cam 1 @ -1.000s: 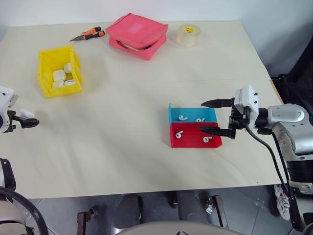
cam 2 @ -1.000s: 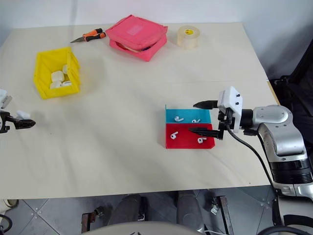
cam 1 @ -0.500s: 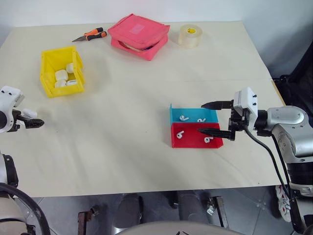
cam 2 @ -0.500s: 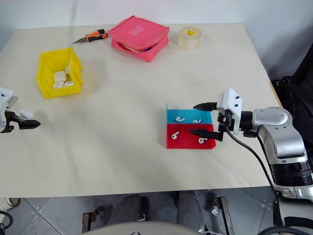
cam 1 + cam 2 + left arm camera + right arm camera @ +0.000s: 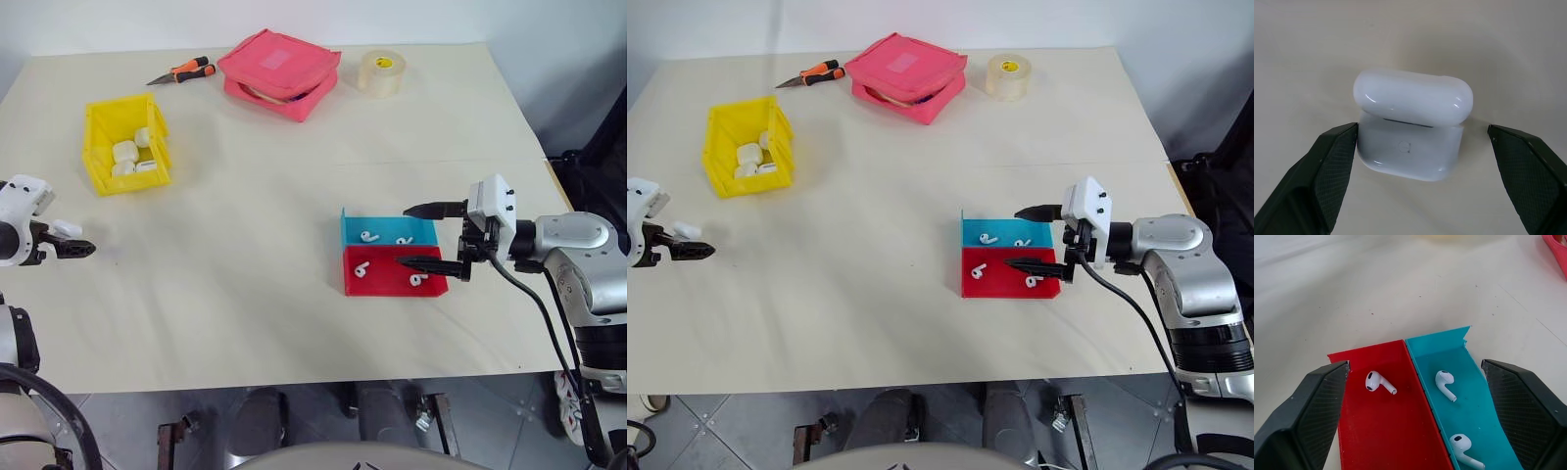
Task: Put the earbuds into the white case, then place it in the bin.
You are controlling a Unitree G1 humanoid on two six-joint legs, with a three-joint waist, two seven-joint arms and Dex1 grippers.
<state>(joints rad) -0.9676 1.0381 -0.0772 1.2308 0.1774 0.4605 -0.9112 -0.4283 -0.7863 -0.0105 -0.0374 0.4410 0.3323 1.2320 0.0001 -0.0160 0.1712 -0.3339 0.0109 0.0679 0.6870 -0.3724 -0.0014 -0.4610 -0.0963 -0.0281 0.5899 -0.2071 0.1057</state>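
Left end effector (image 5: 1420,161) straddles white case (image 5: 1411,126), unclamped.

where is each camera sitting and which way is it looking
Head pair: on the head, looking forward and down at the table, both arms at its sides.
Left wrist: along the open left gripper at a white case, one finger touching it.
Right wrist: along the open right gripper at the red tray and blue tray holding earbuds.
Shared: trays and case appear in the head views too.
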